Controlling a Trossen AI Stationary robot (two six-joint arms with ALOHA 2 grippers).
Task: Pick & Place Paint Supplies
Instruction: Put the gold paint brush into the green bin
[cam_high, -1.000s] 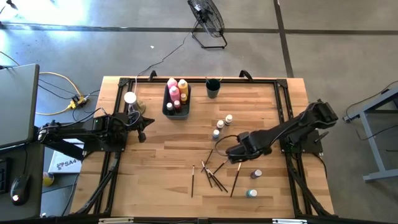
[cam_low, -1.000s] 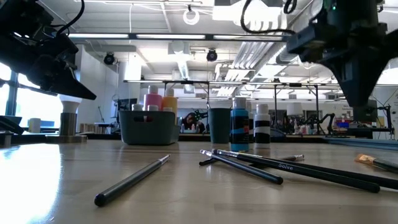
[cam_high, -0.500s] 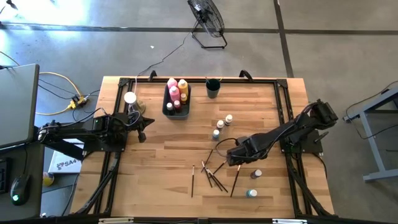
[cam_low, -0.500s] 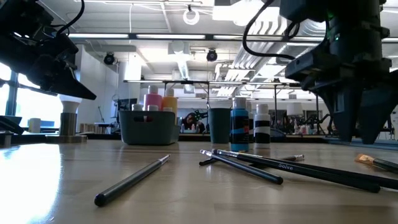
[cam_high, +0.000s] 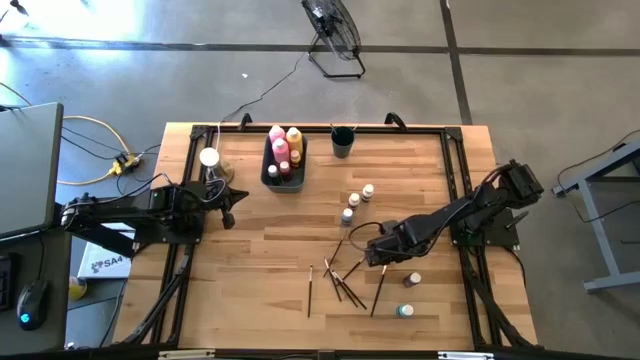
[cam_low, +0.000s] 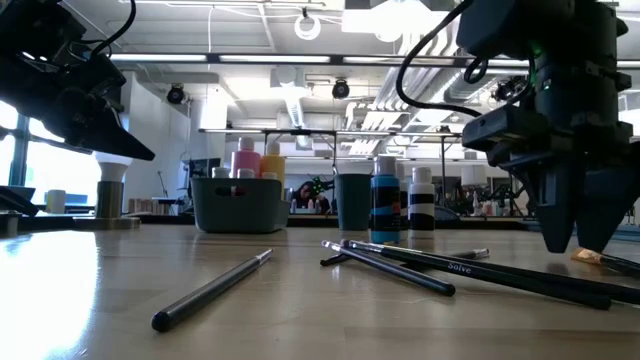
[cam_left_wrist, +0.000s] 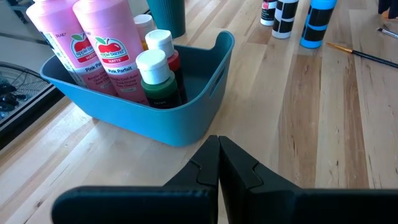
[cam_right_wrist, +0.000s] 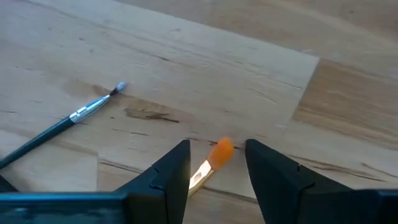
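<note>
- Orange-tipped paintbrush (cam_right_wrist: 211, 160), lower centre of the right wrist view: lay flat on the wood, its tip between the parted fingers of the right gripper (cam_right_wrist: 216, 165), untouched. Step judged: a brush pick-up, approach made, grasp not yet taken. Next move called for a short descent and a close across the thin handle.
- Green-handled brush (cam_right_wrist: 59, 127), left of that view: lay apart, no hindrance.
- Dark brushes (cam_high: 340, 280), lower centre of the high view: a loose, crossing scatter just beside the right gripper (cam_high: 366, 249); a neighbour could be dragged along.
- Small white-capped bottles: two lower right (cam_high: 413, 280), three at centre (cam_high: 357, 201); all clear of the approach.
- Left gripper (cam_left_wrist: 218, 163), left of the high view: jaws closed on nothing, waiting short of the bin.
- Blue bin (cam_left_wrist: 211, 87), upper centre of the high view: held pink squeeze bottles (cam_left_wrist: 102, 46) and small bottles; likely destination.
- Dark cup (cam_high: 342, 141), top centre: beside the bin.
- White knob (cam_high: 209, 157), upper left: not wanted.
</note>
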